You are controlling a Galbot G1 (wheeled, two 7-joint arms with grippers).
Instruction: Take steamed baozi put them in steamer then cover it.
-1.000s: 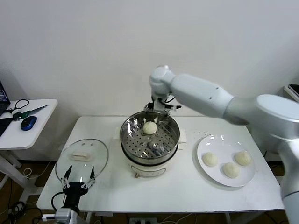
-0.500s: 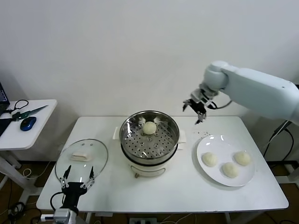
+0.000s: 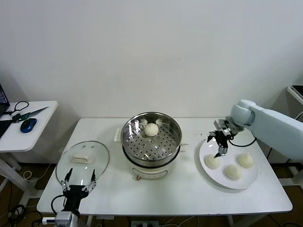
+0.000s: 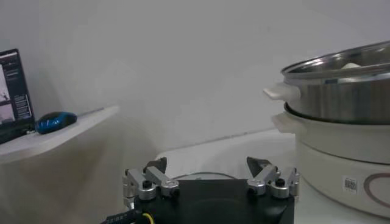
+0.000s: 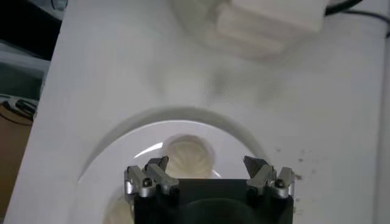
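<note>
One baozi sitting in steamer; three waiting on plate at 3 o'clock. Right gripper hovering wide, empty, over nearest. Left gripper idling wide beside cover, not yet placed.

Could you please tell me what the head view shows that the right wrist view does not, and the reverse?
Only the head view shows the steamer with one baozi inside, the cover flat on the table, and the open left pincer beside it. Only the right wrist view shows the bun off-centre between the jaws. Both show the open right pincer over the plate.
</note>
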